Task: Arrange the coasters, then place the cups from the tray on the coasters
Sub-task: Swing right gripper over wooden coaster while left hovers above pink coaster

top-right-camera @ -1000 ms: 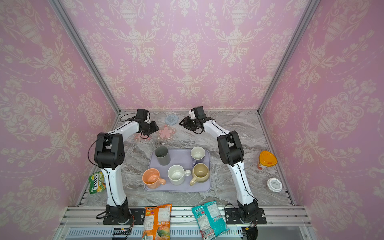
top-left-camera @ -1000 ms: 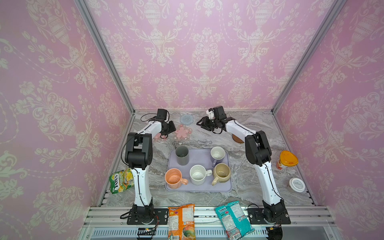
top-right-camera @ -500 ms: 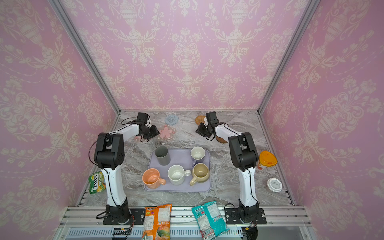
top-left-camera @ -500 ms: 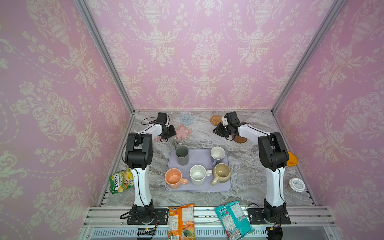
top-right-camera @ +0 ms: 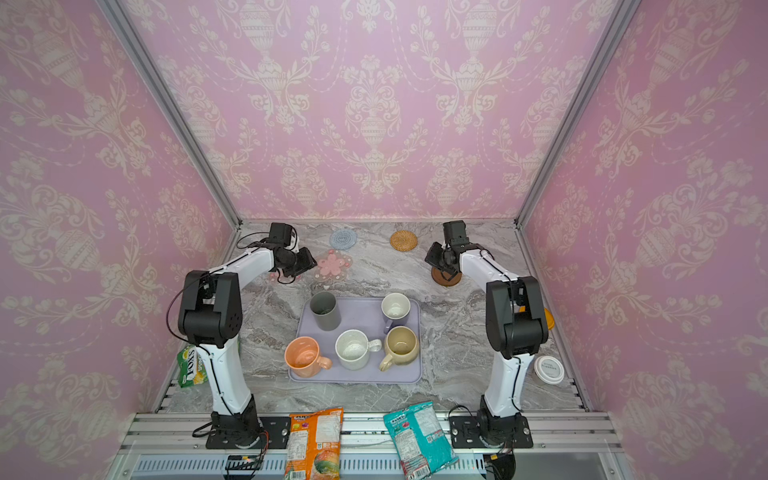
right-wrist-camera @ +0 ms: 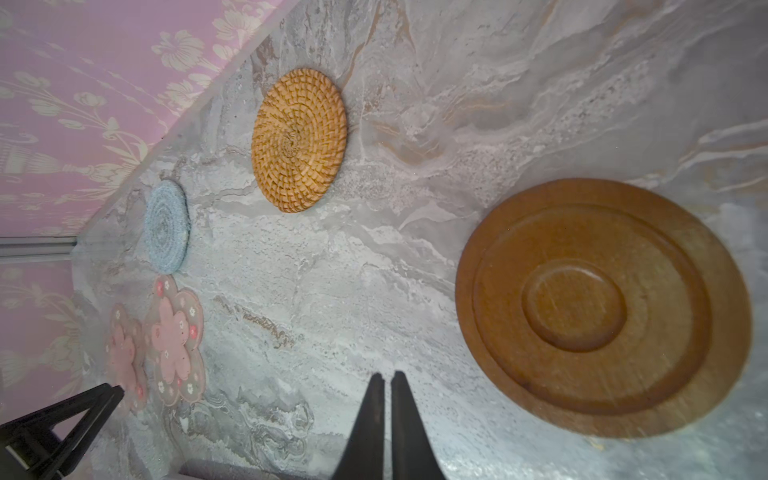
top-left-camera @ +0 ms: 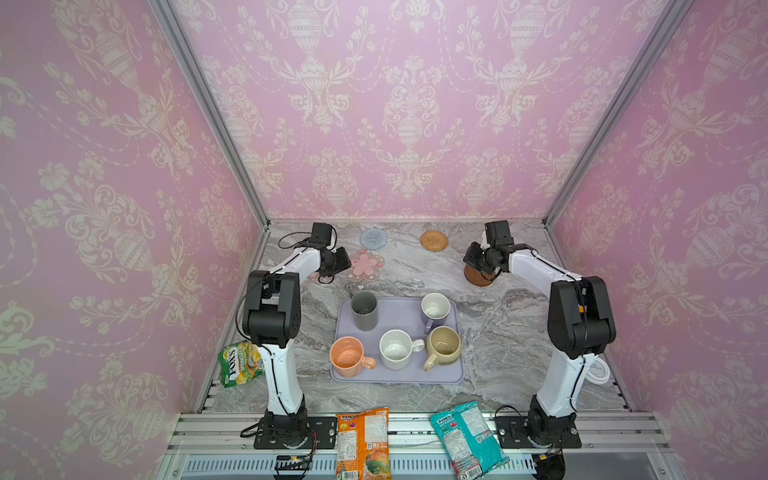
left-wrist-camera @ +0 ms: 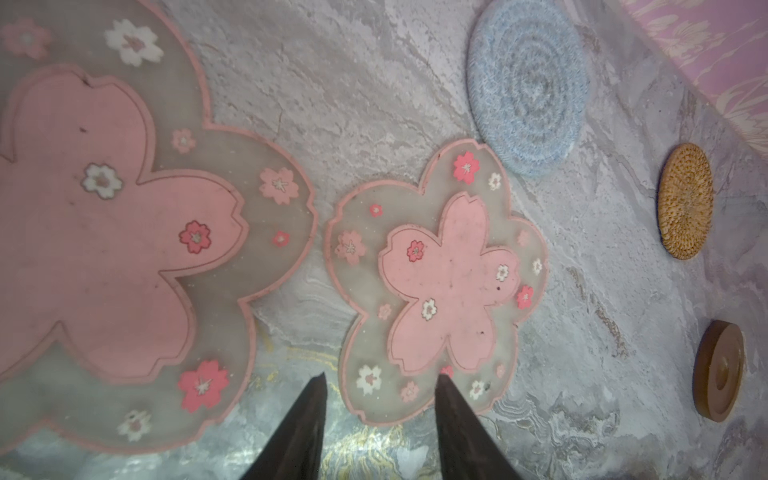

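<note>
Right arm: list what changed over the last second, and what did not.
The right tool swung from the back middle rightward to the wooden coaster, its jaws closing empty. That uncovered the rattan coaster, now lying free near the back wall. The left tool barely moved; flower coasters, grey-blue coaster, cups and tray stayed put.
</note>
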Motion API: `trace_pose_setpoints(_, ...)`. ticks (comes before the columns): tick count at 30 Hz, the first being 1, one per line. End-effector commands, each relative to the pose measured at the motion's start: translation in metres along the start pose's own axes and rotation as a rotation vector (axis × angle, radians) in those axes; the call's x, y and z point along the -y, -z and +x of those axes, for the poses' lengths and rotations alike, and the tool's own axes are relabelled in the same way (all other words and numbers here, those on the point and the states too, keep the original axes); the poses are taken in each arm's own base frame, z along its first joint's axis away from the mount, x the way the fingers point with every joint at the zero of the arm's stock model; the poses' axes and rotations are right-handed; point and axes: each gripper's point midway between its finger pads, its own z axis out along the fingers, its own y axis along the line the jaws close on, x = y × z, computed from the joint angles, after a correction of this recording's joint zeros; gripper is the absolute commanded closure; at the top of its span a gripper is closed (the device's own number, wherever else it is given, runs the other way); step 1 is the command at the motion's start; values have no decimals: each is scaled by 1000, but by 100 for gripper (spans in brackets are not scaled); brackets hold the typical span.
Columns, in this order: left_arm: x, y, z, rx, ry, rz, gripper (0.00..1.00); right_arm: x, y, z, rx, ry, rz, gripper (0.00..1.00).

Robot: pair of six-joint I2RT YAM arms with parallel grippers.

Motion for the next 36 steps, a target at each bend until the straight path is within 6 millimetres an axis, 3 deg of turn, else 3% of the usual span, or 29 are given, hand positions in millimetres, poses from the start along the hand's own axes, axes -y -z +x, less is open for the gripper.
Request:
trace_pose_setpoints(1, 13, 25, -8, 19, -47, 35, 55, 25, 1, 2, -12, 76, 146, 92)
trace_pose_setpoints(7, 21, 49, -12, 46, -78, 36, 55, 50, 3, -3, -17, 123, 270, 92)
trace_pose_setpoints(15, 22, 70, -6, 49, -104, 24, 55, 75, -9, 0, -52, 146, 357, 93)
trace_pose_setpoints(28, 20, 77, 0, 52, -91, 17, 55, 76, -32, -6, -66, 140, 350, 94)
trace_pose_setpoints(36, 17, 76, 3, 44, -91, 12, 55, 77, -46, 6, -113, 110, 325, 93)
